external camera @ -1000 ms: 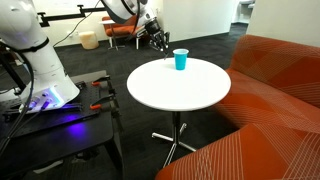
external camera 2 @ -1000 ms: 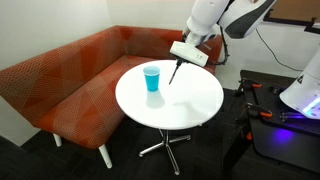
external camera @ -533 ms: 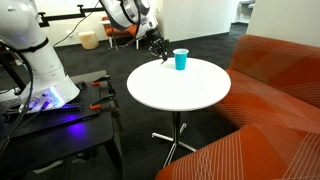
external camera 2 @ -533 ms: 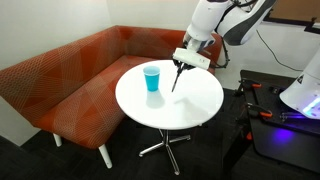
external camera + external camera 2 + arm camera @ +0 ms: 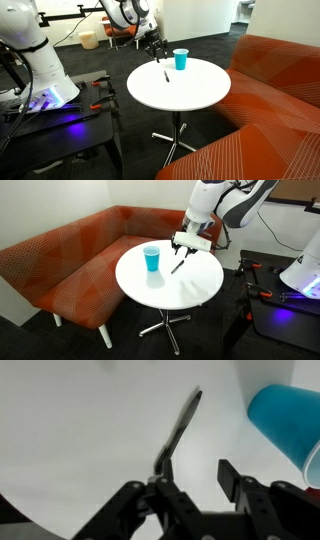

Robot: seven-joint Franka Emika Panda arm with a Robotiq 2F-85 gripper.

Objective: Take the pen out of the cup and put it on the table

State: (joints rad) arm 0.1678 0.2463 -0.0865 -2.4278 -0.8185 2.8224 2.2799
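The thin dark pen lies flat on the round white table, apart from the teal-blue cup, which stands upright near the table's edge. In an exterior view the pen lies to the right of the cup on the table. My gripper hovers just above the pen, also seen in an exterior view. In the wrist view my gripper is open; the pen lies on the table beyond my left finger, the cup at right.
An orange-red sofa curves round the table, also seen in an exterior view. A dark bench with purple light and a white robot base stand beside the table. The table's metal pedestal has spreading feet.
The pen hung from my shut gripper above the table. My gripper came down and opened, and the pen now lies flat on the table.
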